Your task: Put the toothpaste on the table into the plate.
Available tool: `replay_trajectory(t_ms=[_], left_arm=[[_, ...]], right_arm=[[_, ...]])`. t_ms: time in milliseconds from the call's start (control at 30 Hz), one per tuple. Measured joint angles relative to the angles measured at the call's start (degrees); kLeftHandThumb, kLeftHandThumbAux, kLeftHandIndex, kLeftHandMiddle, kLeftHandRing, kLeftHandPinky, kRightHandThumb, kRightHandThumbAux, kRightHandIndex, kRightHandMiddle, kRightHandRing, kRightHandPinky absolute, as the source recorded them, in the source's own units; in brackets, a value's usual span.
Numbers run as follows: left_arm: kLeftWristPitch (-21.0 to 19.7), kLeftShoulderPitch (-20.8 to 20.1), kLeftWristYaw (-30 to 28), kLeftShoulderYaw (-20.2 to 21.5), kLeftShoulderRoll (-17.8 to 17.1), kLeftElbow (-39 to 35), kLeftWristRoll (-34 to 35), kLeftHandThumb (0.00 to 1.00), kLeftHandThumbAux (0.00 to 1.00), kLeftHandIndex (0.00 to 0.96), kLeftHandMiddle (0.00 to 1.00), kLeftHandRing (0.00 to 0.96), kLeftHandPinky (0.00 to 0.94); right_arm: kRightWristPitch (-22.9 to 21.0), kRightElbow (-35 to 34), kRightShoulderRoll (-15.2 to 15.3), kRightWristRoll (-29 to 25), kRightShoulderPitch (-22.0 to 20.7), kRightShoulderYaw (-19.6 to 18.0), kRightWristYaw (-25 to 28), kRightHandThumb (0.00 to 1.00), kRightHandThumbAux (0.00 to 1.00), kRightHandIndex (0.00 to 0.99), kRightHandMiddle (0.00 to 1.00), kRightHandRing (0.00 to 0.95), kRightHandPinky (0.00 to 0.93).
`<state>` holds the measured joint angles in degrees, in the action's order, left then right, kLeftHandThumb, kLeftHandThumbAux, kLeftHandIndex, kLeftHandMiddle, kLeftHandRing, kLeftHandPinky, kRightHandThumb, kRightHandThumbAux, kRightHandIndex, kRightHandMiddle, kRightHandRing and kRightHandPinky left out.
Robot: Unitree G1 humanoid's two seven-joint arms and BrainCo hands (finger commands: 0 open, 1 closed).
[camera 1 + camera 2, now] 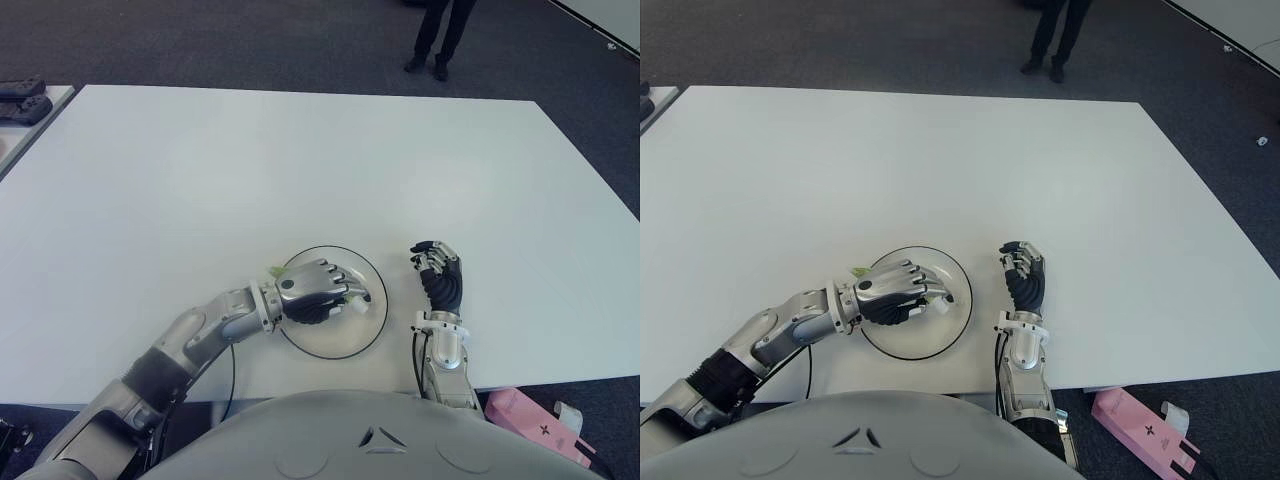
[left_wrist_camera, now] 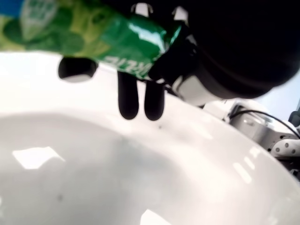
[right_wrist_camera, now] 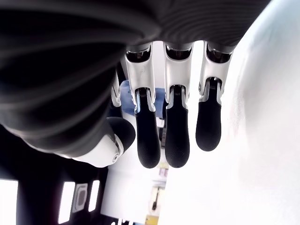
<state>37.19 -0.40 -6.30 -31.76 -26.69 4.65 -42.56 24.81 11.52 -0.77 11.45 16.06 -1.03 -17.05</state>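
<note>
The white counter (image 1: 300, 160) fills most of the eye views, with dark carpet (image 1: 250, 40) beyond its far edge. At one o'clock on that carpet stand a person's legs (image 1: 440, 35) in dark trousers. At ten o'clock, off the counter's corner, dark devices (image 1: 22, 98) lie on another pale surface. At five o'clock, below the counter's near edge, sits a pink box (image 1: 535, 425).

Near the counter's near edge, at about six o'clock, lies the round white plate (image 1: 372, 320) with a thin dark rim. The left hand (image 1: 315, 292) reaches in from seven o'clock and hovers over the plate's centre, its fingers (image 2: 127, 98) clenched around the toothpaste (image 2: 98, 35), a green tube with leaf print. In the eye views a green tip of the tube pokes out at the hand's ten o'clock side and a white end shows at its three o'clock side, over the plate. In the left wrist view the tube sits above the plate's glossy white inside; whether it touches the plate cannot be told.

The right hand (image 1: 440, 275) shows just beside the plate, at its three o'clock side, apart from the rim. Its fingers (image 3: 178, 136) are loosely curved and grasp nothing.
</note>
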Motion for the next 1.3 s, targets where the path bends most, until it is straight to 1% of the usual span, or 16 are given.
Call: replay_trajectory(t_ms=[200, 333, 400, 467, 533, 567, 600, 633, 667, 700, 767, 800, 867, 900, 1000, 1300], left_arm=[[-0.2, 0.1, 0.1, 0.1, 0.2, 0.4, 1.2, 0.847, 0.666, 0.41, 0.562, 0.899, 0.897], [0.5, 0.6, 2.7, 0.5, 0.5, 1.1, 1.0, 0.848, 0.664, 0.421, 0.589, 0.867, 0.863], [0.5, 1.0, 2.9, 0.8, 0.7, 1.1, 1.2, 0.846, 0.663, 0.434, 0.54, 0.852, 0.852], [0.0, 1.3, 2.9, 1.0, 0.8, 1.1, 1.4, 0.84, 0.666, 0.416, 0.567, 0.812, 0.808], [-0.6, 1.5, 2.6, 1.2, 0.8, 1.0, 1.8, 0.836, 0.668, 0.407, 0.56, 0.742, 0.739], [-1.1, 1.6, 2.3, 1.2, 0.9, 0.9, 2.0, 0.783, 0.681, 0.412, 0.525, 0.646, 0.659], [-1.5, 1.7, 2.0, 1.3, 0.9, 0.7, 2.1, 0.764, 0.686, 0.414, 0.512, 0.611, 0.63], [-1.8, 1.7, 1.7, 1.3, 1.0, 0.6, 2.2, 0.623, 0.643, 0.369, 0.424, 0.489, 0.529], [-2.3, 1.8, 1.5, 1.3, 1.1, 0.4, 2.4, 0.528, 0.615, 0.339, 0.366, 0.41, 0.465], [-2.6, 1.8, 1.1, 1.3, 1.1, 0.2, 2.5, 0.486, 0.602, 0.294, 0.315, 0.353, 0.411], [-3.5, 1.9, 0.2, 1.3, 1.2, -0.2, 2.7, 0.369, 0.562, 0.155, 0.164, 0.187, 0.251], [-3.9, 1.9, -0.2, 1.3, 1.2, -0.3, 3.0, 0.349, 0.554, 0.13, 0.136, 0.158, 0.222], [-4.5, 1.9, -0.9, 1.3, 1.3, -0.5, 3.3, 0.28, 0.511, 0.053, 0.055, 0.065, 0.101], [-4.6, 1.9, -0.9, 1.4, 1.3, -0.6, 3.3, 0.259, 0.495, 0.033, 0.035, 0.041, 0.064], [-5.1, 1.9, -0.9, 1.6, 1.3, -0.7, 3.2, 0.223, 0.452, 0.011, 0.011, 0.013, 0.021], [-5.8, 1.8, 0.1, 2.1, 1.1, -1.0, 0.9, 0.155, 0.329, 0.0, 0.0, 0.0, 0.0]], right_arm=[[0.1, -0.1, -0.3, 0.0, 0.4, 0.0, 0.0, 0.708, 0.729, 0.429, 0.496, 0.513, 0.525], [0.1, -0.1, -0.3, 0.1, 0.4, 0.0, 0.0, 0.708, 0.729, 0.429, 0.495, 0.518, 0.534], [0.2, -0.1, -0.2, 0.1, 0.4, 0.0, 0.0, 0.708, 0.73, 0.429, 0.495, 0.521, 0.536], [0.3, 0.0, -0.2, 0.1, 0.4, 0.0, 0.0, 0.708, 0.729, 0.43, 0.496, 0.524, 0.54], [0.4, 0.0, -0.1, 0.1, 0.4, 0.0, 0.1, 0.709, 0.729, 0.43, 0.497, 0.524, 0.538], [0.4, 0.0, -0.1, 0.1, 0.4, 0.0, 0.1, 0.709, 0.729, 0.43, 0.498, 0.522, 0.534], [0.4, 0.0, -0.1, 0.1, 0.4, 0.0, 0.2, 0.709, 0.729, 0.43, 0.498, 0.522, 0.533], [0.4, 0.0, -0.1, 0.1, 0.4, 0.0, 0.2, 0.709, 0.729, 0.43, 0.498, 0.521, 0.53], [0.4, 0.0, -0.1, 0.1, 0.4, 0.0, 0.3, 0.709, 0.728, 0.431, 0.499, 0.52, 0.528], [0.4, 0.0, -0.1, 0.1, 0.4, 0.0, 0.4, 0.709, 0.728, 0.431, 0.499, 0.519, 0.526], [0.4, -0.1, -0.1, 0.0, 0.4, 0.0, 0.5, 0.709, 0.728, 0.431, 0.501, 0.517, 0.523], [0.4, -0.1, -0.1, 0.0, 0.4, 0.0, 0.5, 0.709, 0.728, 0.431, 0.501, 0.516, 0.522], [0.4, -0.1, -0.1, 0.0, 0.4, 0.0, 0.5, 0.71, 0.728, 0.431, 0.502, 0.514, 0.522], [0.3, -0.1, -0.1, 0.0, 0.4, 0.0, 0.6, 0.71, 0.728, 0.431, 0.503, 0.513, 0.522], [0.2, -0.1, -0.1, 0.0, 0.4, 0.0, 0.6, 0.71, 0.728, 0.43, 0.502, 0.512, 0.521], [0.1, -0.1, -0.1, 0.0, 0.2, -0.1, 0.5, 0.709, 0.728, 0.429, 0.502, 0.509, 0.517]])
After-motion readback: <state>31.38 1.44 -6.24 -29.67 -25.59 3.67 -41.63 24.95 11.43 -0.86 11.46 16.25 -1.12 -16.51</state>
